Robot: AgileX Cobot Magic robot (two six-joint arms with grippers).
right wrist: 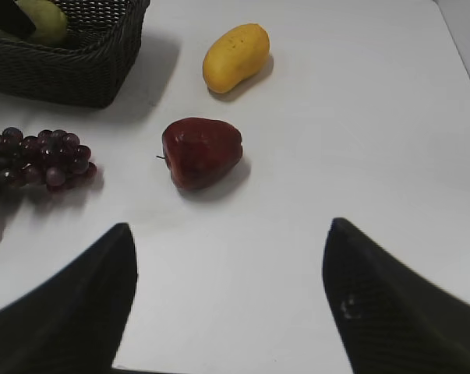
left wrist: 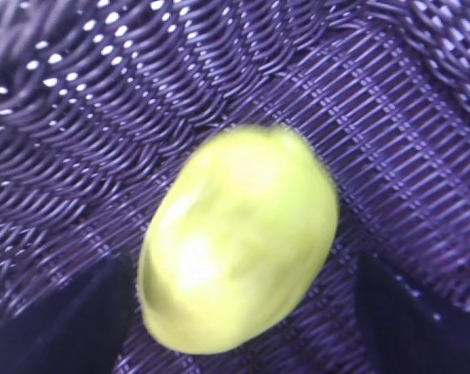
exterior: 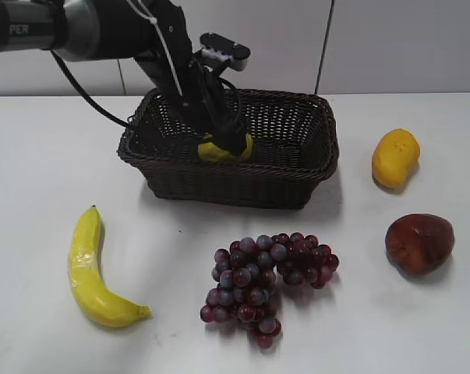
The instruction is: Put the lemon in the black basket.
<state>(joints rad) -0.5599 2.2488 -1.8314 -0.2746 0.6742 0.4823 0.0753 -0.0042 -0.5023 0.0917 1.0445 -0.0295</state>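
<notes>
The lemon (exterior: 210, 152) is pale yellow-green and lies on the floor of the black basket (exterior: 242, 187), near its middle. My left gripper (exterior: 231, 140) reaches down into the basket right over the lemon. In the left wrist view the lemon (left wrist: 238, 241) lies on the woven floor (left wrist: 375, 117) between the spread fingers of the left gripper (left wrist: 246, 269), with a gap on the right side; the gripper is open. My right gripper (right wrist: 231, 234) is open and empty above bare table. The right wrist view shows the basket (right wrist: 71, 74) and lemon (right wrist: 47, 19) at top left.
A banana (exterior: 90, 269) lies front left and a bunch of dark grapes (exterior: 266, 276) in front of the basket. An orange-yellow oblong fruit (exterior: 395, 158) and a dark red fruit (exterior: 419, 243) lie on the right of the white table.
</notes>
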